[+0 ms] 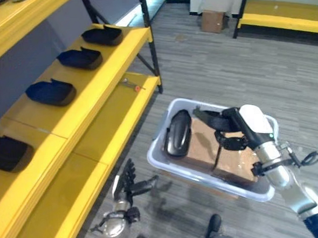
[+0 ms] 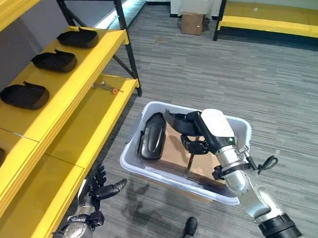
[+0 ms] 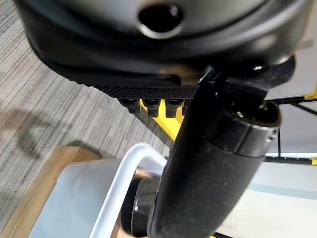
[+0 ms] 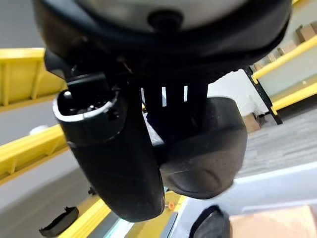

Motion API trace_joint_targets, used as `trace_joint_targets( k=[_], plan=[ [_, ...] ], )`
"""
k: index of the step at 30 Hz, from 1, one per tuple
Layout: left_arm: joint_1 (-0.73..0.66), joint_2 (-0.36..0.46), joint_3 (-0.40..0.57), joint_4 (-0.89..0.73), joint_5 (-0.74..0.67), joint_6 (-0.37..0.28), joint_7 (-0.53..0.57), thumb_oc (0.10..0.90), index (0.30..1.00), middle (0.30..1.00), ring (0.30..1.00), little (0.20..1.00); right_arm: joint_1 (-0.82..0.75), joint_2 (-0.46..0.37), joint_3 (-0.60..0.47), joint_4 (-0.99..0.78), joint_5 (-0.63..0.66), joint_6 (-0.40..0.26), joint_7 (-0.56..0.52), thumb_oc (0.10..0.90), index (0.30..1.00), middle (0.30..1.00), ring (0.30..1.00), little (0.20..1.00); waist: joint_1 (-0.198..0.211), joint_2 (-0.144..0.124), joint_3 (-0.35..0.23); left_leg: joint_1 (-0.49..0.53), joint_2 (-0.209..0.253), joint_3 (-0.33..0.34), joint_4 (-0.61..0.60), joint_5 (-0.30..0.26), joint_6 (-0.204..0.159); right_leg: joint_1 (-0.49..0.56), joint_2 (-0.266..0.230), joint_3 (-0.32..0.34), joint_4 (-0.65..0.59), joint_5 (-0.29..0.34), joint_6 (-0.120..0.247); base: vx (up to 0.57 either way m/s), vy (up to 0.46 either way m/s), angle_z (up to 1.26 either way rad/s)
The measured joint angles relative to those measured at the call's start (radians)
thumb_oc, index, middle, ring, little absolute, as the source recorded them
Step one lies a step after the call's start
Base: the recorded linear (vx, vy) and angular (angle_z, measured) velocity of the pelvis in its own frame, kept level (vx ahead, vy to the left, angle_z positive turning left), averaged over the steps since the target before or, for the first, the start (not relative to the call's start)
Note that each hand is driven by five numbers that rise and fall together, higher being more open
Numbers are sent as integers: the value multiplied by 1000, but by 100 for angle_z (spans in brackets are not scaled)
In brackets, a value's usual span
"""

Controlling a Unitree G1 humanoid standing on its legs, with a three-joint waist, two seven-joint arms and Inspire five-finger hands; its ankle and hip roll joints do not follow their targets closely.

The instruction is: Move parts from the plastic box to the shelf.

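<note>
Your right hand (image 2: 200, 128) grips a black part (image 2: 176, 120) above the plastic box (image 2: 176, 179). Your left hand (image 1: 128, 183) hangs relaxed, fingers straight, beside the box's near-left corner.

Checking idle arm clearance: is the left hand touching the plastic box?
Apart. The left eye view shows bare floor between the left hand and the plastic box.

The left hand (image 1: 125, 188) hangs low with fingers spread and straight. The right arm reaches forward, its hand (image 2: 194, 128) with fingers curled round a dark part.
</note>
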Motion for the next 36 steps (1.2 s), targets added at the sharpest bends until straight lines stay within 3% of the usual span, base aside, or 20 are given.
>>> trace_joint_targets(
  k=[1,2,4,7,11,13,15,18,23,26,27,28,29,30,31,32,33,34,35,36],
  plan=[
    [-26,1,-3,6,0,2,-7,900,1000,1000,1000,1000,23,16,-24,-2,-15,7,-3,400,300,300,300,300,-12,-3,5,1,-20,8,-22,-13,-16,3,-24,-31,11,5,7,1,344,85],
    [-49,5,0,3,0,2,-8,900,1000,1000,1000,1000,42,33,-28,-2,-36,19,-1,400,300,300,300,300,-8,-38,17,4,-71,13,-24,-33,13,14,-76,-35,35,26,10,-7,276,75],
    [-45,16,8,2,1,2,-8,900,1000,1000,1000,1000,43,44,-28,-8,-52,18,-2,400,300,300,300,300,10,-43,17,21,-110,13,-34,-78,44,25,-114,-21,46,40,12,-10,232,35],
    [-44,51,37,0,6,2,-6,900,1000,1000,1000,1000,40,64,-32,-12,-74,18,-4,400,300,300,300,300,32,-57,16,12,-155,2,-49,-106,64,26,-157,-24,49,58,39,-10,205,28],
    [-20,77,78,0,10,2,-5,900,1000,1000,1000,1000,37,69,-30,-12,-73,19,-1,400,300,300,300,300,70,-78,17,-2,-185,-47,-59,-122,76,60,-184,-44,45,63,48,24,187,42],
    [-11,77,95,-2,19,1,-7,900,1000,1000,1000,1000,38,71,-28,-12,-73,20,7,400,300,300,300,300,85,-109,14,-12,-196,-67,-48,-123,76,66,-201,-53,44,69,58,29,150,35],
    [16,85,118,-4,20,2,-5,900,1000,1000,1000,1000,33,99,-20,-16,-73,17,11,400,300,300,300,300,95,-160,-7,-46,-211,-94,-20,-129,85,69,-218,-61,43,71,62,27,168,33],
    [33,93,127,-4,26,2,-5,900,1000,1000,1000,1000,29,119,-18,-51,-74,19,15,400,300,300,300,300,115,-199,-21,-94,-222,-121,17,-142,99,72,-236,-70,42,81,76,9,130,29],
    [37,102,127,-13,54,3,-6,900,1000,1000,1000,1000,-26,129,-2,-75,-113,20,14,400,300,300,300,300,122,-216,-29,-208,-258,-205,128,-189,132,88,-287,-95,53,99,94,28,204,55],
    [19,107,122,-9,62,5,-5,900,1000,1000,1000,1000,-27,124,2,-79,-133,22,15,400,300,300,300,300,107,-209,-33,-281,-285,-251,196,-200,162,97,-328,-79,92,120,83,47,156,86],
    [19,111,122,-9,80,6,-3,900,1000,1000,1000,1000,-28,128,10,-80,-146,23,16,400,300,300,300,300,113,-207,-33,-282,-301,-258,185,-194,172,94,-339,-79,95,154,53,28,204,87],
    [18,116,125,-8,88,6,8,900,1000,1000,1000,1000,-26,126,17,-80,-152,20,26,400,300,300,300,300,114,-204,-33,-296,-320,-267,183,-194,191,100,-359,-42,119,195,47,64,245,97],
    [6,119,125,-7,93,6,10,900,1000,1000,1000,1000,-18,123,17,-81,-152,21,28,400,300,300,300,300,88,-203,-33,-287,-343,-258,163,-179,223,80,-392,44,187,248,46,55,200,125],
    [-1,119,124,-4,97,6,13,900,1000,1000,1000,1000,-14,114,16,-82,-152,15,30,400,300,300,300,300,65,-193,-27,-275,-378,-290,114,-142,266,11,-408,227,311,285,38,124,164,155],
    [-7,122,124,5,97,6,17,900,1000,1000,1000,1000,14,116,16,-82,-152,9,33,400,300,300,300,300,37,-178,-23,-257,-389,-349,62,-119,288,-29,-319,483,363,72,116,68,83,117],
    [-7,122,119,11,97,6,28,900,1000,1000,1000,1000,40,120,17,-82,-152,3,36,400,300,300,300,300,38,-165,-13,-228,-386,-362,25,-102,310,-50,-215,608,354,-50,137,70,77,86],
    [-8,121,110,16,97,5,38,900,1000,1000,1000,1000,55,113,15,-81,-152,-7,38,400,300,300,300,300,31,-145,1,-217,-375,-383,18,-89,321,-76,-119,679,382,-133,109,46,21,60],
    [-8,125,111,24,97,6,34,900,1000,1000,1000,1000,78,111,12,-83,-150,-16,40,400,300,300,300,300,8,-130,6,-215,-367,-409,8,-92,317,-97,-8,763,391,-194,104,61,-2,70],
    [-5,129,111,24,98,6,31,900,1000,1000,1000,1000,103,111,9,-85,-149,-19,44,400,300,300,300,300,-2,-136,6,-202,-362,-392,-21,-81,324,-132,56,732,386,-225,85,50,-25,68],
    [0,129,111,22,99,6,30,900,1000,1000,1000,1000,118,111,8,-85,-149,-21,51,400,300,300,300,300,-1,-147,7,-185,-361,-372,-45,-64,326,-161,86,655,357,-228,55,42,-34,38]
  ],
)
